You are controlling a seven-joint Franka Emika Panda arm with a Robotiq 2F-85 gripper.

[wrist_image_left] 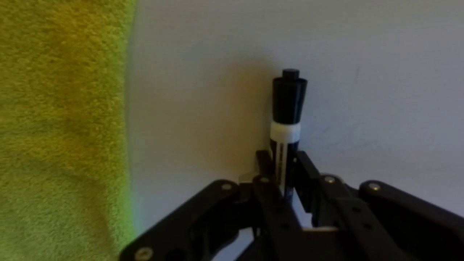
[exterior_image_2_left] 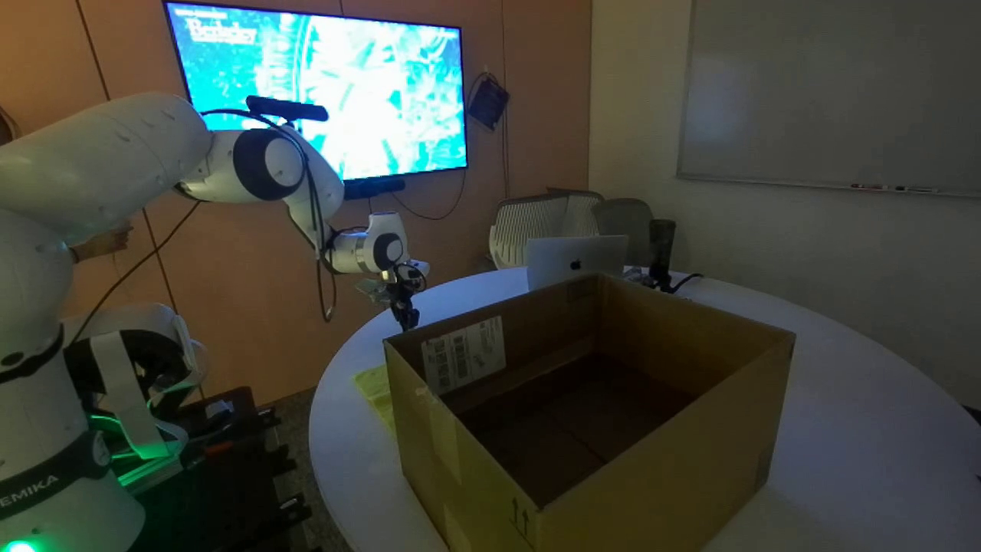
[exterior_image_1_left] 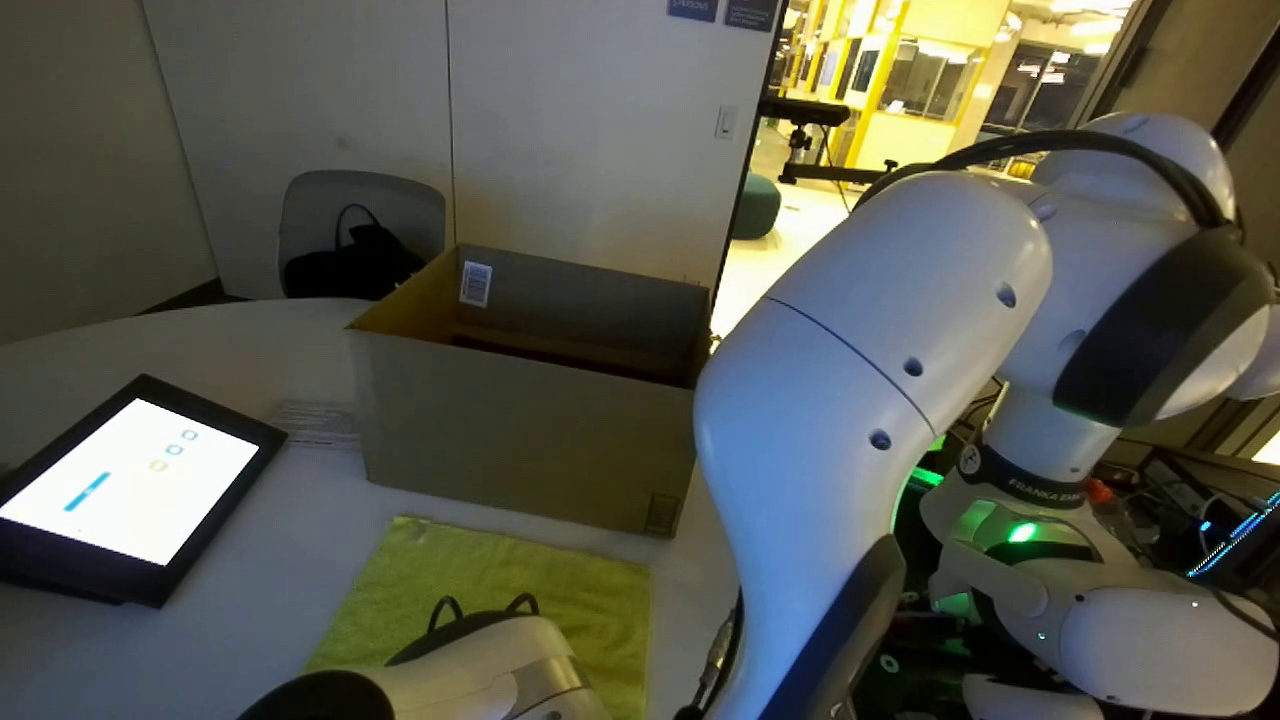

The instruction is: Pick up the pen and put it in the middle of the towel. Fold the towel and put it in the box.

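The pen [wrist_image_left: 288, 101] is a black marker with a white band. In the wrist view my gripper [wrist_image_left: 281, 161] is shut on its barrel, one finger on each side; its lower end is hidden between the fingers. The yellow-green towel [wrist_image_left: 65, 127] lies flat to the left of the pen in the wrist view. It also lies in front of the box in an exterior view [exterior_image_1_left: 590, 590], partly covered by my wrist. The gripper [exterior_image_2_left: 405, 313] is above the table behind the box in an exterior view. The open cardboard box [exterior_image_1_left: 520, 430] also shows in an exterior view [exterior_image_2_left: 667, 452].
A black-framed tablet [exterior_image_1_left: 140, 485] lies on the white table [exterior_image_1_left: 250, 590], left of the towel. A laptop [exterior_image_2_left: 579, 257] and a dark bottle [exterior_image_2_left: 661, 244] stand beyond the box. The box walls stand high beside the towel.
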